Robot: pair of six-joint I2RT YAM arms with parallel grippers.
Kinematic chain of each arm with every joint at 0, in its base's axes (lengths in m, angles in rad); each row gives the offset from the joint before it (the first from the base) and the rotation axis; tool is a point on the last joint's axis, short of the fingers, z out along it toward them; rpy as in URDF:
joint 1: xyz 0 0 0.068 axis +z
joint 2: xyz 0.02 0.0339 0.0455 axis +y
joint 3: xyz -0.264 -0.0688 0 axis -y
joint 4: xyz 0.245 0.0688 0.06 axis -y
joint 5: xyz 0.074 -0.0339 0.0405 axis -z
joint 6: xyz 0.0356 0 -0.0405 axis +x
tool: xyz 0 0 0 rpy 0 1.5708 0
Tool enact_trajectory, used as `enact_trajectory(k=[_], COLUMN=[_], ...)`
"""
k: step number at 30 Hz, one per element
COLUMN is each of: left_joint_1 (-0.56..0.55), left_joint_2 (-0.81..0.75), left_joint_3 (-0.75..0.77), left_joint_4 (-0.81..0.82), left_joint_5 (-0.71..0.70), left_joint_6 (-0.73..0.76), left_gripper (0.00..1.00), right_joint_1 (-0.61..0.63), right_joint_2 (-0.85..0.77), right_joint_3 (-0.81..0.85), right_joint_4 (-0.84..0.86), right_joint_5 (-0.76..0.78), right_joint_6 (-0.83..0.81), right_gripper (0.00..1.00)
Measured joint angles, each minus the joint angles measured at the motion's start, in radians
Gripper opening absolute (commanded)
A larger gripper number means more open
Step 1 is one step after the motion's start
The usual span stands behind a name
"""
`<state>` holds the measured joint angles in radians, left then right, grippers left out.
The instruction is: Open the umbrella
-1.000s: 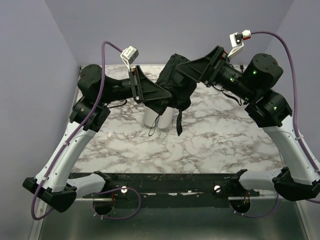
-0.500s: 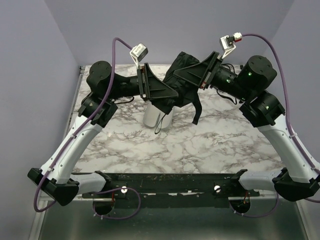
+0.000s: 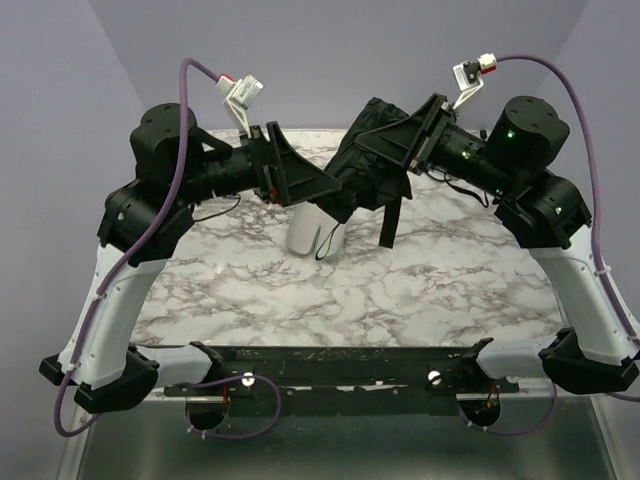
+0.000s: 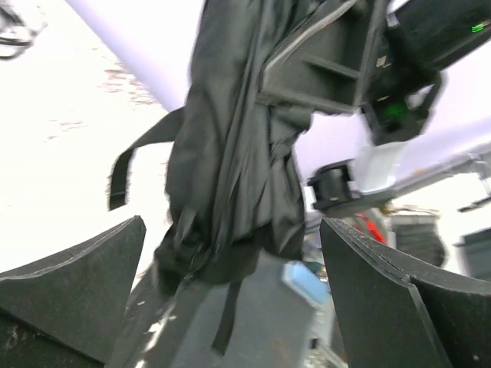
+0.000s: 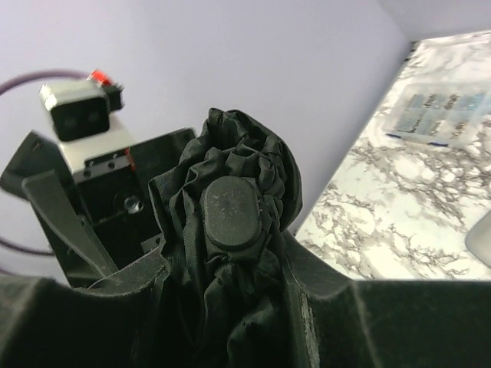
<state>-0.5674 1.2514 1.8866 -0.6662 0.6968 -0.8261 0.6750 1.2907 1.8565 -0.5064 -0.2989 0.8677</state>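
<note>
The umbrella (image 3: 365, 170) is a folded black fabric bundle held in the air over the back of the table, its closing strap (image 3: 388, 225) dangling. My right gripper (image 3: 375, 140) is shut on its upper end. In the right wrist view both fingers press the crumpled fabric just below the round end cap (image 5: 230, 211). My left gripper (image 3: 335, 198) stands open at the bundle's lower end. Seen from the left wrist, its fingers (image 4: 84, 284) are wide apart and the umbrella (image 4: 230, 153) hangs ahead of them, touching neither.
A white cylinder (image 3: 315, 232) stands on the marble table (image 3: 440, 290) right under the left gripper. A small clear compartment box (image 5: 441, 115) lies by the back wall. Purple walls close the back and both sides.
My left gripper has opened and let go of the umbrella's lower end, and its arm has drawn back to the left. The right gripper has closed on the upper end and holds the bundle alone.
</note>
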Motion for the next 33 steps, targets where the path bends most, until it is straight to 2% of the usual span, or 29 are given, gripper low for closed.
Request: enact_trajectory(k=[4, 6, 12, 17, 23, 33], left_joint_1=[-0.025, -0.050, -0.154, -0.263, -0.308, -0.314], left_joint_2=[-0.048, -0.076, -0.156, -0.150, -0.100, -0.079], left_joint_3=[0.019, 0.007, -0.050, -0.066, -0.119, -0.176], left_joint_4=[-0.153, -0.187, -0.190, -0.179, -0.151, -0.126], left_joint_5=[-0.158, -0.229, -0.330, -0.397, -0.455, -0.505], left_joint_6=[0.151, 0.211, 0.333, 0.434, 0.482, 0.482], left_gripper=[0.91, 0.91, 0.90, 0.81, 0.72, 0.72], right_joint_1=[0.000, 0.000, 0.000, 0.000, -0.001, -0.001], right_joint_2=[0.029, 0.046, 0.093, 0.121, 0.122, 0.117], right_joint_3=[0.088, 0.125, 0.190, 0.202, 0.203, 0.203], right_joint_4=[-0.116, -0.174, -0.326, -0.390, -0.421, -0.424], right_joint_5=[0.064, 0.099, 0.174, 0.179, 0.178, 0.180], right_joint_6=[-0.008, -0.008, -0.002, 0.008, 0.018, 0.023], right_gripper=[0.01, 0.01, 0.01, 0.01, 0.01, 0.01])
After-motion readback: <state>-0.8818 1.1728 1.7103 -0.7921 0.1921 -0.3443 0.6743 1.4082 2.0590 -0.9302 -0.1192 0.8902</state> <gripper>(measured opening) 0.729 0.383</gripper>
